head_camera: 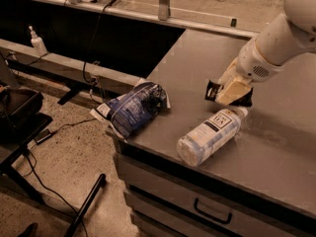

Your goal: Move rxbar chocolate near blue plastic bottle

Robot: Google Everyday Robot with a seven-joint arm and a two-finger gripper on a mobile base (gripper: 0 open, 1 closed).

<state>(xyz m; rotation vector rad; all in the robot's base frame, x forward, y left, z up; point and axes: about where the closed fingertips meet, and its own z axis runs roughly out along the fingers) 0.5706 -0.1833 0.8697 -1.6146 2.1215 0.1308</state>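
Half of rxbar chocolate (213, 90) hidden behind end effector (231, 93) releasing it, beside blue plastic bottle (210, 135) cap.

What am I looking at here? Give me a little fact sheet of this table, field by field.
Surface: grey table
Bottle: clear pale-blue plastic bottle, lying on its side near the front edge
Bar: small black-wrapped chocolate snack bar, just beyond the bottle's white-capped end
Bag: blue-and-white chip bag, overhanging the table's left edge
Gripper: two-finger gripper, letting go of the bar
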